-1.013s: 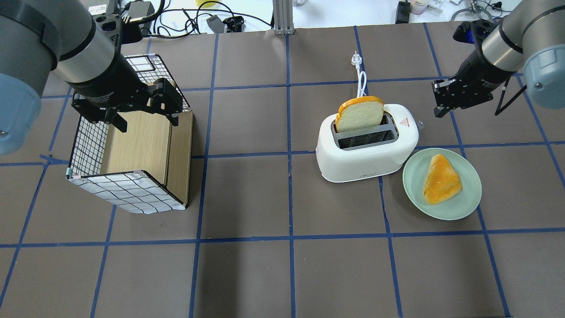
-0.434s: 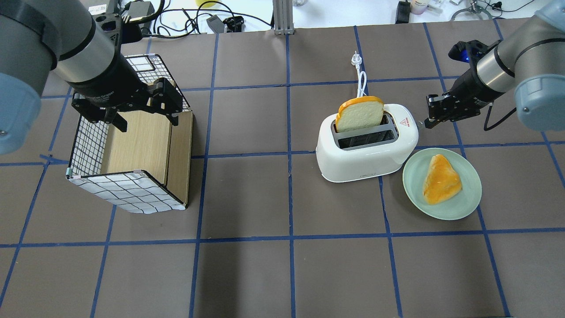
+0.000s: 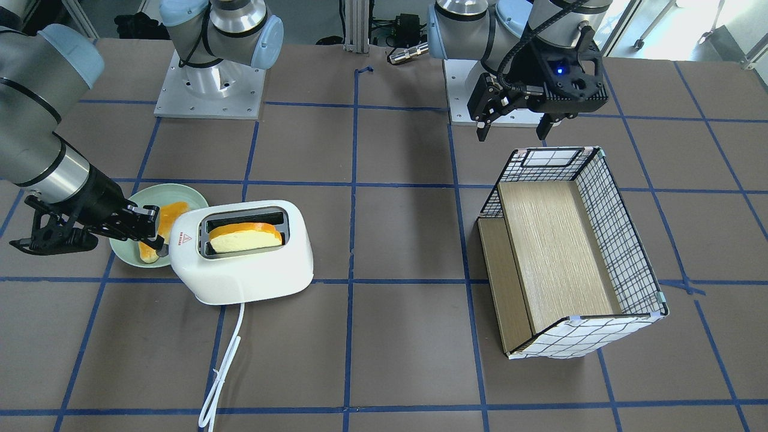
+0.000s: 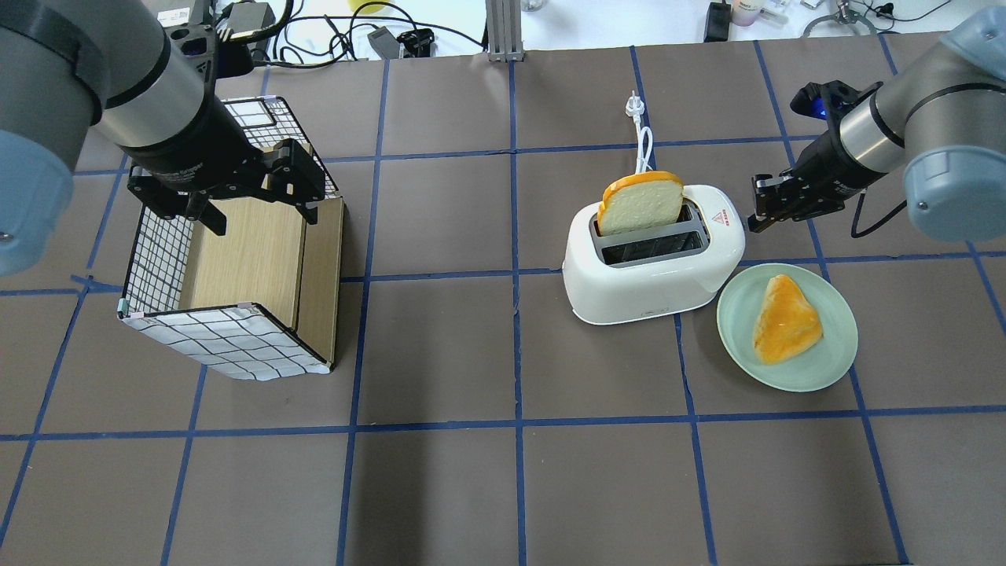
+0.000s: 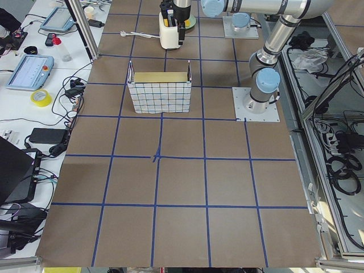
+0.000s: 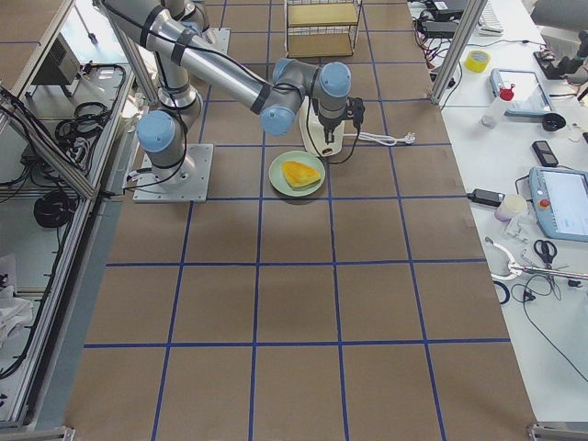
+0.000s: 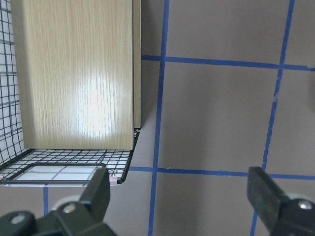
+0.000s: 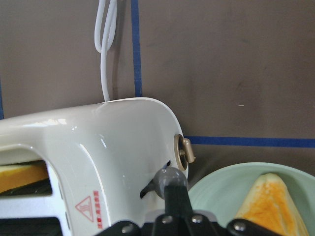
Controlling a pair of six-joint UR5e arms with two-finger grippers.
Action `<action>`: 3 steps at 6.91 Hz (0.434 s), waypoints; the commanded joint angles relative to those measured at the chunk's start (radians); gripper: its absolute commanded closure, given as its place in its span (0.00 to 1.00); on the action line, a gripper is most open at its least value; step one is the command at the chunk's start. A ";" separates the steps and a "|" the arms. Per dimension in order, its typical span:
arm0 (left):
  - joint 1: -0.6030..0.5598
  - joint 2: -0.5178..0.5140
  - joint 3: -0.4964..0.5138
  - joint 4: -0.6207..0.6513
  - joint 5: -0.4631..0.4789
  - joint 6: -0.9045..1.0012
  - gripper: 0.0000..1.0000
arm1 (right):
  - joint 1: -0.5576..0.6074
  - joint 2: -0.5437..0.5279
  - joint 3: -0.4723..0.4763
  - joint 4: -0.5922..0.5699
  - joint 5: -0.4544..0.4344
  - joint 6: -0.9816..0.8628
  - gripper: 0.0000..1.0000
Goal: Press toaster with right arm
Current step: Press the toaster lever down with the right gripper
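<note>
The white toaster point(image 4: 652, 267) stands right of the table's middle, with a bread slice point(image 4: 640, 203) upright in its far slot. It also shows in the front view point(image 3: 240, 270) and the right wrist view point(image 8: 98, 147). My right gripper point(image 4: 756, 216) is shut and at the toaster's right end. In the right wrist view its closed fingertips point(image 8: 172, 194) sit against the grey lever knob point(image 8: 170, 178), below a brass dial point(image 8: 183, 152). My left gripper point(image 4: 262, 216) is open and empty above the wire basket point(image 4: 157, 251).
A pale green plate point(image 4: 833, 358) holding a triangular toast piece point(image 4: 786, 318) lies close to the toaster's right front, just below the right gripper. The toaster's white cord point(image 4: 643, 141) runs toward the far edge. The wire basket has a wooden shelf point(image 4: 251, 259) inside.
My right gripper has moved left and down, from beside the toaster to its right end at the lever. The left arm, toaster and bread have not moved.
</note>
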 commanded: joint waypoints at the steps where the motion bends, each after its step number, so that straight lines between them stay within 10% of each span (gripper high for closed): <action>1: 0.000 0.000 0.001 0.000 0.001 0.000 0.00 | 0.000 0.012 0.007 -0.012 0.018 0.000 1.00; 3: 0.000 0.000 0.001 0.000 -0.001 0.000 0.00 | 0.000 0.029 0.007 -0.027 0.018 -0.002 1.00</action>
